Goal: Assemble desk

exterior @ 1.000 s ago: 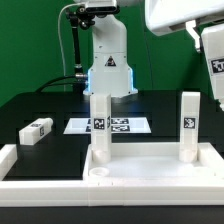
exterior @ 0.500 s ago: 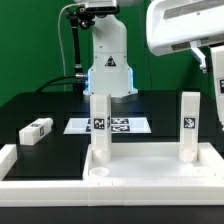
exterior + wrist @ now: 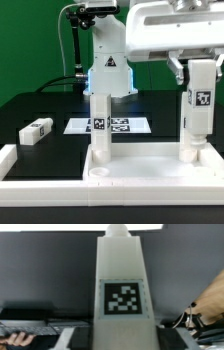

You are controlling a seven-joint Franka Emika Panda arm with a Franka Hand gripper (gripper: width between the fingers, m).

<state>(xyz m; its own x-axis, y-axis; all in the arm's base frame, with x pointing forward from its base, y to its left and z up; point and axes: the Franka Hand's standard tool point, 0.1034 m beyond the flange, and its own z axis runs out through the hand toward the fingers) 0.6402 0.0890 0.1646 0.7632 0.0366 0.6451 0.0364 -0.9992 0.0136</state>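
Pincer (image 3: 200, 72) clamped on held leg (image 3: 202, 105), upright at 3 o'clock in the exterior view. Four legs counted: that one, two upright on the one tabletop (image 3: 150, 172), namely centre leg (image 3: 100, 125) and 4 o'clock leg (image 3: 189, 148), plus loose leg (image 3: 36, 130) flat on the surface (image 3: 40, 110) at 9 o'clock.

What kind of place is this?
Probably a robot lab: a white robot arm stands on a black table before a green backdrop, and a marker board of black-and-white tags lies flat.
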